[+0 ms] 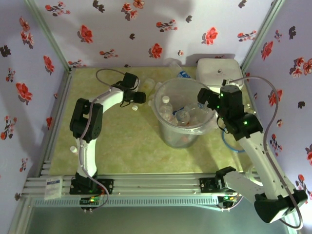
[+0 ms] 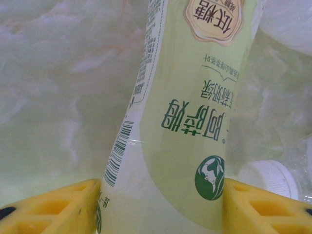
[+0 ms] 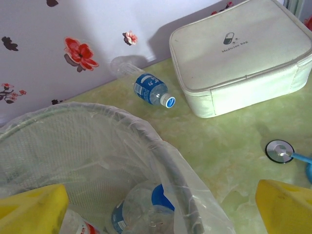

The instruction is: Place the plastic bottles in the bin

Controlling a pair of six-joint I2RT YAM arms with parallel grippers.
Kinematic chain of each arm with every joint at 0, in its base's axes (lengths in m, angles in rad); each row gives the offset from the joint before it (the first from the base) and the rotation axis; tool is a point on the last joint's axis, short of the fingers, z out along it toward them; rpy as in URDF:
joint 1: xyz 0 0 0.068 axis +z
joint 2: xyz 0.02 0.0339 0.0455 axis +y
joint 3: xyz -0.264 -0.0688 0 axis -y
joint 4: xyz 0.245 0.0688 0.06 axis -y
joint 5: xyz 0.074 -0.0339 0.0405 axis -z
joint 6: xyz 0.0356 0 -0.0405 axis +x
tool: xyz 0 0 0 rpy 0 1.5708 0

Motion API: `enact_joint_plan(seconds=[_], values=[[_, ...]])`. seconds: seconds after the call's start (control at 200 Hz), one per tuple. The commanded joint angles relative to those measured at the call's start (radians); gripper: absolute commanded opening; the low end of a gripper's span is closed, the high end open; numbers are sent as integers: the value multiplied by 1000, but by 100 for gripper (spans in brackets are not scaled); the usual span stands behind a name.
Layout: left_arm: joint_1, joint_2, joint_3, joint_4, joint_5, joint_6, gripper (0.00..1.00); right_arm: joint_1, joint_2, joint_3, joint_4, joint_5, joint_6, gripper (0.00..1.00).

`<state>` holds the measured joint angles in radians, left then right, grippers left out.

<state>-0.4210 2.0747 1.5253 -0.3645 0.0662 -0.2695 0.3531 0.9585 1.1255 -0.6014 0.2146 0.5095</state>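
The bin (image 1: 169,136) stood near the middle of the bench (image 1: 122,151), its clear liner bag folded over the rim. Several bottles in the bin (image 1: 183,116) lay jumbled together; the right wrist view picked out one with a blue cap and label and another with a red label.

A green-labelled bottle (image 2: 190,112) lay outside the bin, on the bench to its left. The left tool (image 2: 161,209) held this bottle, with one yellow finger (image 2: 58,207) pressed to one side of its body and the other against the opposite side. A white cap (image 2: 267,178) sat just beside that bottle; whether it belonged to another bottle could not be told. From above, the left tool was low over the bench, just left of the bin's rim, with more clear bottles close by.

A blue-labelled bottle (image 3: 150,89) lay on its side behind the bin, near the back wall, its blue-ringed mouth pointing towards a white case (image 3: 243,53).

The right tool (image 3: 161,200) hung over the bin's right rim with its yellow fingers spread wide and nothing between them. A stethoscope head (image 3: 279,150) on a blue tube lay on the bench in front of the white case. Floral-papered walls (image 1: 146,29) closed the bench in on three sides.
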Motion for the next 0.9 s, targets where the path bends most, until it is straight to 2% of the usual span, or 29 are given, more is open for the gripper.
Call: enact_joint_plan(seconds=[0.0, 0.225, 0.32, 0.47, 0.57, 0.705, 0.895], values=[[8, -61, -10, -50, -61, 45, 58, -8, -35, 28, 0, 31, 5, 99], [25, -233, -74, -52, -91, 75, 58, -7, -16, 63, 56, -9, -10, 99], [27, -334, -115, -33, -90, 84, 58, -8, 20, 84, 128, -83, 1, 98], [26, -518, -202, 31, -70, 100, 58, 0, 121, 177, 240, -265, 35, 98], [12, -657, -315, 149, -61, 91, 56, 47, 202, 267, 294, -362, 41, 97], [-6, -805, -453, 304, 8, 86, 53, 150, 337, 429, 292, -394, -13, 98], [-30, -910, -534, 374, 125, 119, 52, 214, 558, 632, 314, -500, 26, 100]])
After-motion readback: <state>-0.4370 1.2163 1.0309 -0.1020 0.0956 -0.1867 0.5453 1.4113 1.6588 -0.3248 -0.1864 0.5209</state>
